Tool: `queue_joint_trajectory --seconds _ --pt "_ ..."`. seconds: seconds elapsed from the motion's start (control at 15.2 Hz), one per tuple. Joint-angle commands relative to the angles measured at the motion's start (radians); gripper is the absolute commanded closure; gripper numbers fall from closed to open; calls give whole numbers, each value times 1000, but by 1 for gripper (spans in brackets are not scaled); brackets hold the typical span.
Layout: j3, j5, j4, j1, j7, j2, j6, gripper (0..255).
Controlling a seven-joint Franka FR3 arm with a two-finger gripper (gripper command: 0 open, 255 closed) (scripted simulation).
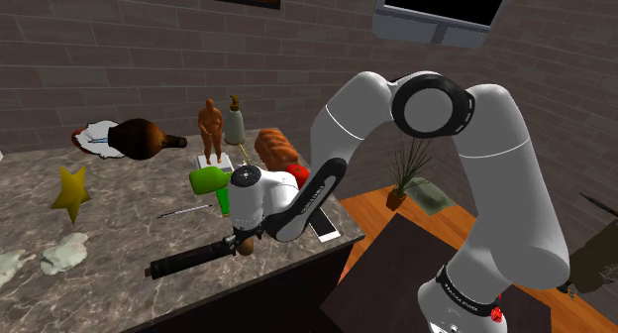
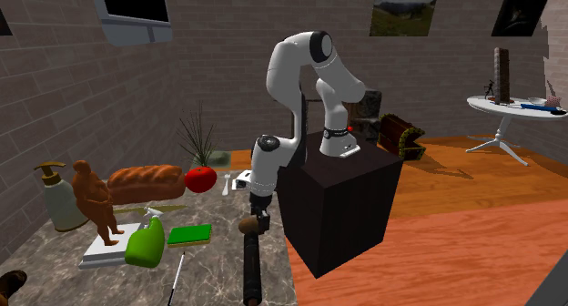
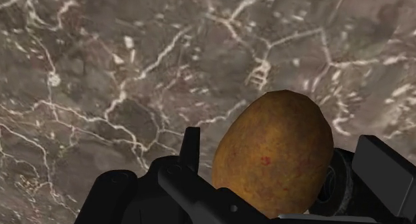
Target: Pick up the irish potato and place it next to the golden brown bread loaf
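The gripper was open around 1 brown potato. The wrist view showed its 2 black fingers standing open on either side, over the marble counter. 1 black rod lay just beside it. The second exterior view revealed 1 green sponge beside 1 green bottle. Farther off, well apart from the potato, sat 1 bread loaf beside 1 tomato. The shoulder view added 1 yellow star.

Dark veined marble surface: yellow star, nine o'clock in shoulder view; brown human figurine, twelve o'clock; black rod, six o'clock.
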Motion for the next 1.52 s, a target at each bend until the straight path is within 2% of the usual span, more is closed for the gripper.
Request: queue_joint_trajectory --seconds 0.0,0.07,0.13,0.73,1.45 --pt "-1 0 0 0 0 1 0 0" --pt "-1 0 0 0 0 1 0 0" --pt "-1 0 0 0 0 1 0 255" --pt "-1 0 0 0 0 1 0 255" --pt "66 71 -52 -50 -64 -131 -79 255"
